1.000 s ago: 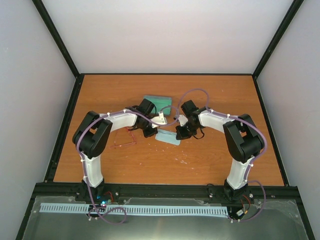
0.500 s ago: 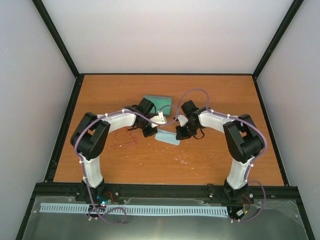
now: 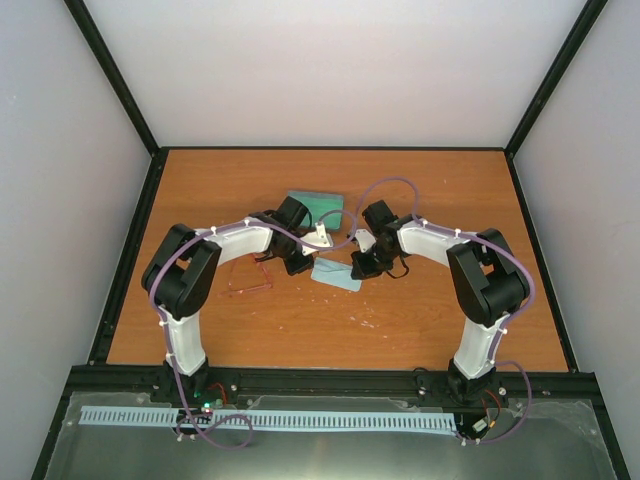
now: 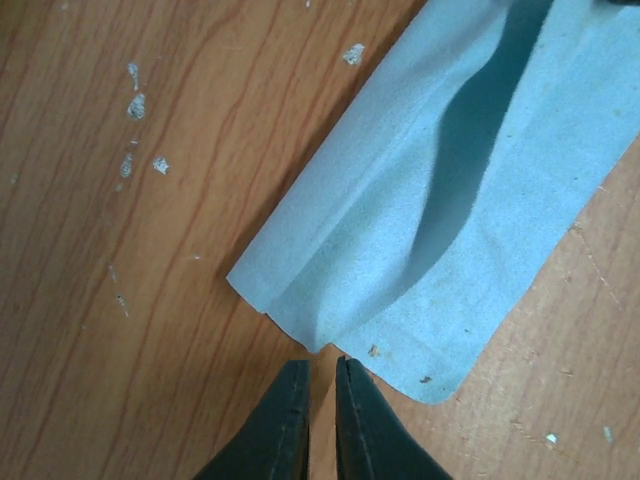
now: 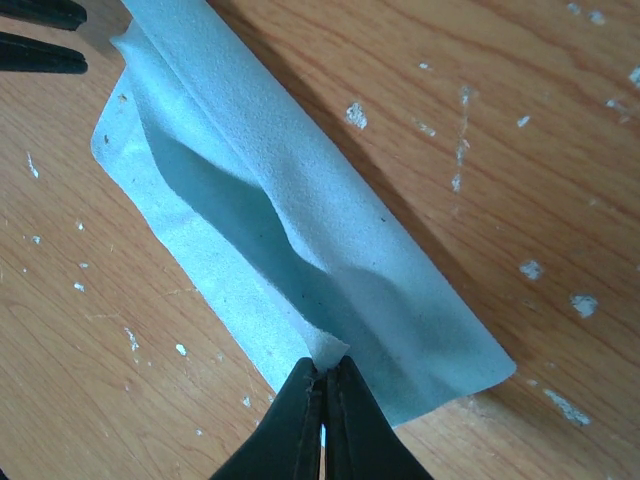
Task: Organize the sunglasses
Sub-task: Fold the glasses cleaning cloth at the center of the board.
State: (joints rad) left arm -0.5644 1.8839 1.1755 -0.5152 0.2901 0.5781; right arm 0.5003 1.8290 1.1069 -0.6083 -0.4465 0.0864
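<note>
Right tool [image 5: 322, 371] clamped on cloth [image 5: 300, 200] fold. Left tool [image 4: 320, 368] barely ajar, empty, tips at cloth's opposite edge. Sunglasses [image 3: 248, 281] on table [image 3: 420, 320], left of cloth, untouched. Risk: one-sided pull drags cloth, fold springs apart.

The thin red-pink wire sunglasses [image 3: 248, 283] lie flat, left of centre.

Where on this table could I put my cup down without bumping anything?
The far table strip beyond the case is bare. So are the near strip in front of the cloth and the right edge. The middle is crowded: left arm, right arm, cloth, case, and sunglasses left of the cloth.
</note>
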